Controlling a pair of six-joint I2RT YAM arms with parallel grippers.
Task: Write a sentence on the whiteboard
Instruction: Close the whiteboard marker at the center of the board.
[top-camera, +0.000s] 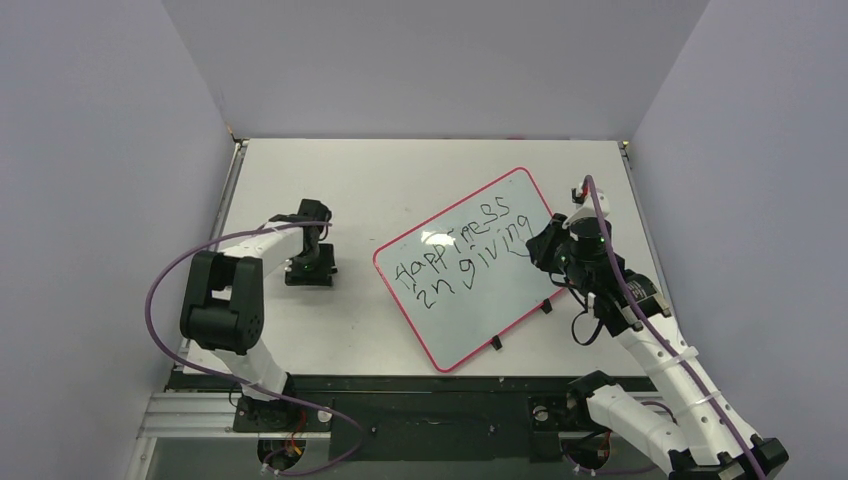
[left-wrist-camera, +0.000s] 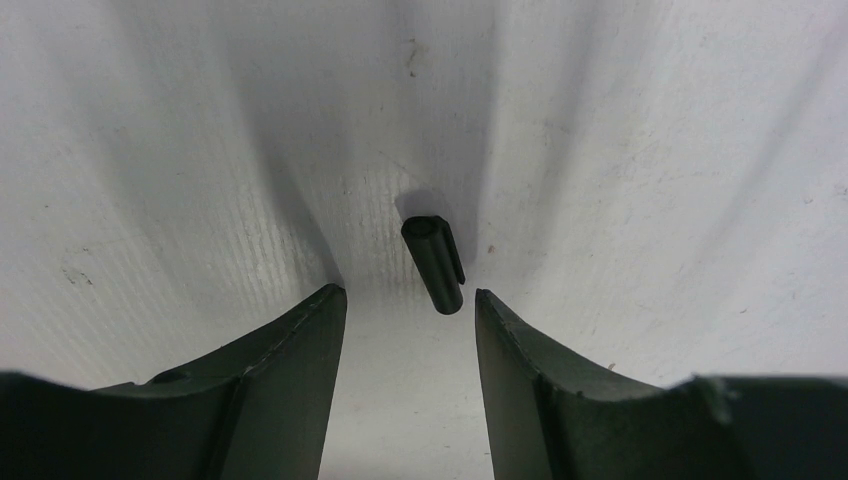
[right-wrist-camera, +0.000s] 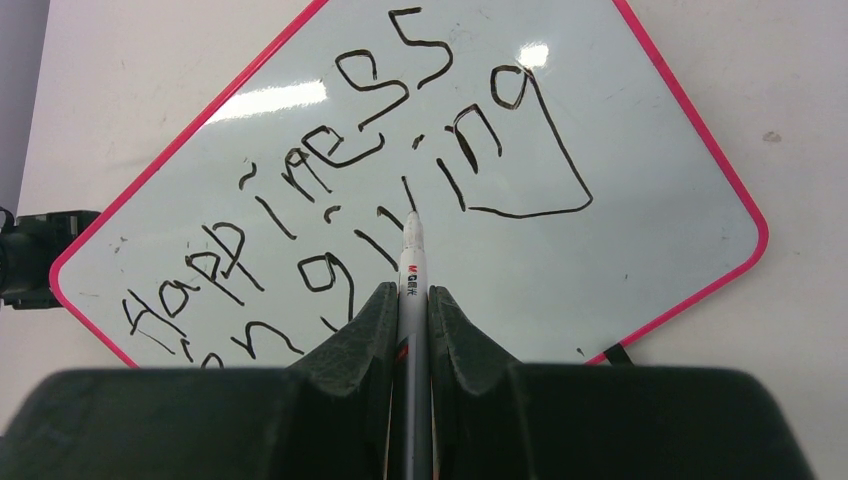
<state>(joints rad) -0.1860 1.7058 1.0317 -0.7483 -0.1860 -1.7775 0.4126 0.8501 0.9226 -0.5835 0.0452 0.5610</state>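
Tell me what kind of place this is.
Probably a robot lab test cell: plain walls box in a white table, left arm and right arm are bolted at its near edge, and a whiteboard lies on it.

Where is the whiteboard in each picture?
Top view: the whiteboard lies tilted, right of the middle.
Left wrist view: not in it.
Right wrist view: the whiteboard fills the upper part, behind the pen.
Shared landmark: the black writing, in top and right wrist views.

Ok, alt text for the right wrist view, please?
The right gripper is shut on a white marker, its tip pointing at the whiteboard amid the black handwritten sentence, "Happiness" above "giving". The red-rimmed board lies skewed on a pale table.
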